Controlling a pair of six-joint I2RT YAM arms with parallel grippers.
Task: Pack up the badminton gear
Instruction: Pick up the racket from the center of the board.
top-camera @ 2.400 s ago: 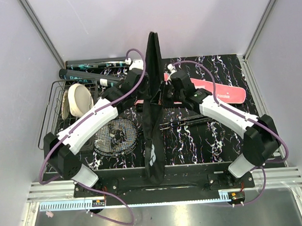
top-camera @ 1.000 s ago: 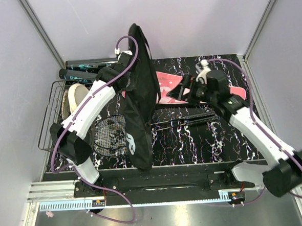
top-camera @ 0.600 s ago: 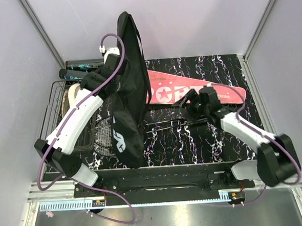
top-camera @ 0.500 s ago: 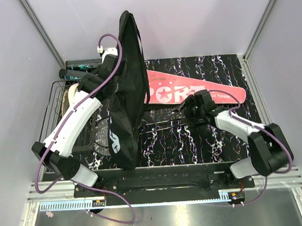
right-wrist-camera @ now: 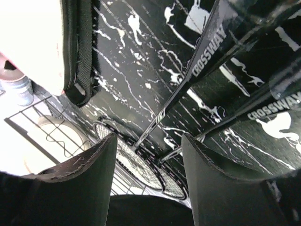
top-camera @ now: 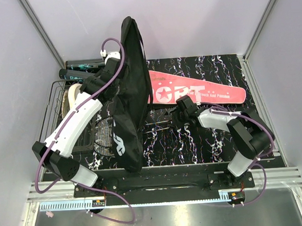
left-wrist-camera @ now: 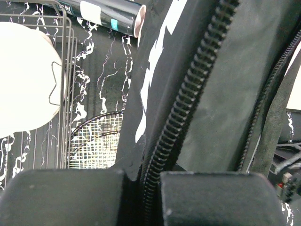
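My left gripper point(top-camera: 120, 78) holds the black bag point(top-camera: 129, 119) upright above the table's left half. In the left wrist view the gripper point(left-wrist-camera: 141, 175) is shut on the bag's zipper edge point(left-wrist-camera: 188, 103). The pink case point(top-camera: 206, 91) lies flat at the back right. Two dark rackets lie in front of it; their shafts point(top-camera: 159, 126) show, and their heads point(top-camera: 105, 139) are partly behind the bag. My right gripper point(top-camera: 176, 117) is low over the shafts. In the right wrist view its jaws point(right-wrist-camera: 148, 162) stand apart, with both "CROSSWAY" shafts point(right-wrist-camera: 207, 56) running between the fingers untouched.
A black wire basket point(top-camera: 52, 115) with a cream disc point(top-camera: 77, 97) stands at the left edge. Two dark tubes point(top-camera: 89, 62) lie along the back left behind the basket. Walls close in on three sides of the table.
My right gripper came down from the black bag to the racket shafts, its jaws narrowing. My left arm swung the bag to the left, uncovering the case, then held it.
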